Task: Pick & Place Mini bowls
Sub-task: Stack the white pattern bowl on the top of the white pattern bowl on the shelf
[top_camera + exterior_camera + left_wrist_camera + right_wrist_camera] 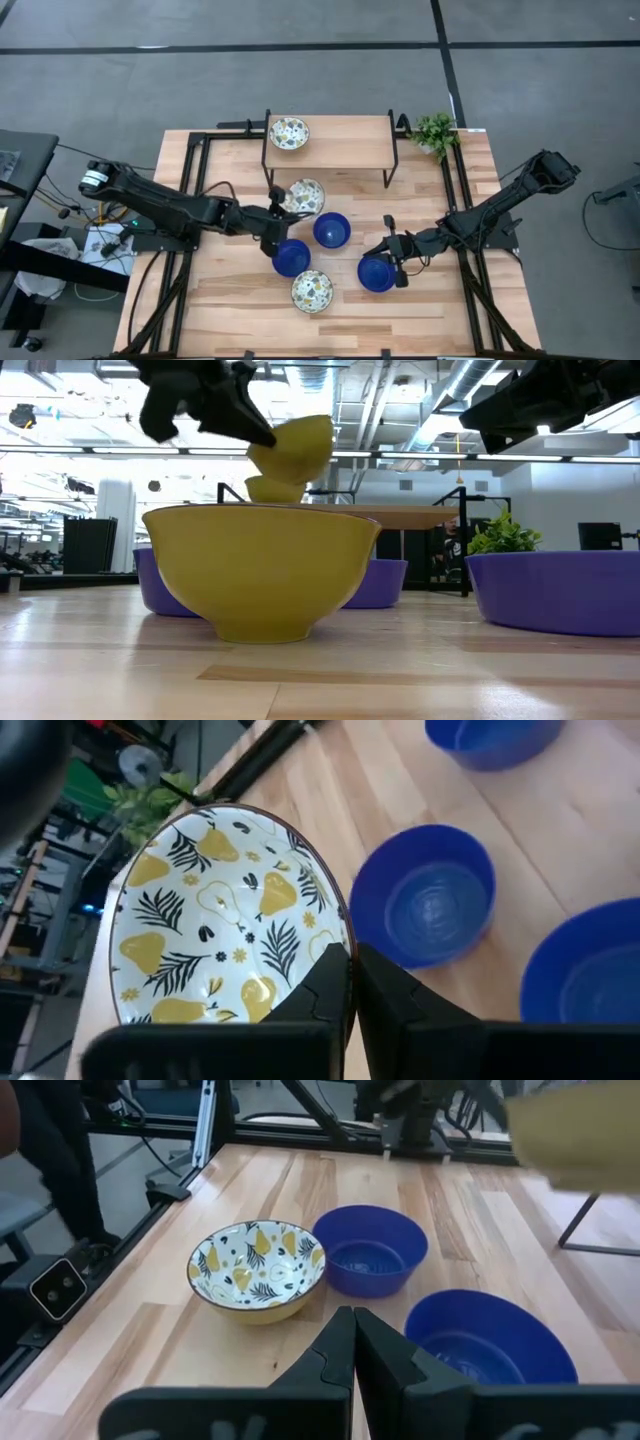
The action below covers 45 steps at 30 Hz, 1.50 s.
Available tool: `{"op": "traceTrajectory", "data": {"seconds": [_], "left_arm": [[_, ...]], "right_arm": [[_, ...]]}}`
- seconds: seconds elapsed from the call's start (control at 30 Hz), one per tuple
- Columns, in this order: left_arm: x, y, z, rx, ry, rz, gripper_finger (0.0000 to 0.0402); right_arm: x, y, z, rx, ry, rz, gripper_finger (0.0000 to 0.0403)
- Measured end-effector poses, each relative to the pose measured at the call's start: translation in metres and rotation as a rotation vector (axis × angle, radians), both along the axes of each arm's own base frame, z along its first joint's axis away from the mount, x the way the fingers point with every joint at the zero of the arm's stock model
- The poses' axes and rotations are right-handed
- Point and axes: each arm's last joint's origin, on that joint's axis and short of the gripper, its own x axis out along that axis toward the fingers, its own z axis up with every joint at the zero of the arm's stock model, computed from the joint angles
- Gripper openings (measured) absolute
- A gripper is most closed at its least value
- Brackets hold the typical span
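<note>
My left gripper (281, 203) is shut on a white mini bowl with yellow pears (305, 196) and holds it in the air, in front of the shelf (340, 150). A second patterned bowl (289, 132) sits on that shelf. A third one (312, 291) rests on its base near the table's front edge. Three blue mini bowls (331, 230) (291, 257) (376, 273) stand on the table. My right gripper (392, 252) is shut, with nothing between its fingers, and hangs over the right rim of the rightmost blue bowl. My left gripper pinches the patterned bowl's rim (346, 942), with one finger (322, 988) inside the bowl and the other (405, 1005) outside it. The fingers come from the table's left, slanting slightly down. The bowl (295, 445) is lifted clear of the table and tilted.
A black-framed wooden shelf stands at the table's far side, with a small green plant (434, 132) at the far right corner. Black rails (185, 190) run along both sides of the table. The bowls crowd the middle; bare wood lies at the near left and near right.
</note>
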Motion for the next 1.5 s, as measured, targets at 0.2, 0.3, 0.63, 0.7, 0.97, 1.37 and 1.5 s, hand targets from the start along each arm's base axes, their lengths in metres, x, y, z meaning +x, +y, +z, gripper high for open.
{"op": "traceTrajectory", "data": {"seconds": [0.2, 0.3, 0.63, 0.7, 0.97, 1.37, 1.5], "left_arm": [[-0.019, 0.013, 0.021, -0.009, -0.06, 0.045, 0.001], [-0.028, 0.023, 0.028, -0.002, -0.076, 0.078, 0.001], [-0.048, 0.054, 0.053, 0.078, -0.152, 0.201, 0.001], [-0.048, 0.059, 0.061, 0.079, -0.172, 0.229, 0.001], [-0.042, 0.077, 0.09, 0.083, -0.117, 0.293, 0.001], [-0.014, 0.119, 0.106, 0.043, 0.05, 0.386, 0.001], [-0.007, 0.138, 0.096, -0.017, 0.089, 0.392, 0.001]], "right_arm": [[0.0, 0.0, 0.0, 0.0, -0.001, 0.0, 0.0], [0.0, 0.0, 0.0, 0.0, -0.001, 0.0, 0.0], [0.001, -0.001, 0.0, -0.002, -0.001, -0.006, 0.0], [0.001, -0.003, 0.0, -0.001, -0.001, -0.012, 0.0], [0.003, -0.006, 0.0, 0.0, -0.001, -0.027, 0.0], [0.003, -0.006, 0.0, 0.0, 0.0, -0.027, 0.0], [0.003, -0.006, 0.0, 0.0, 0.0, -0.026, 0.0]]}}
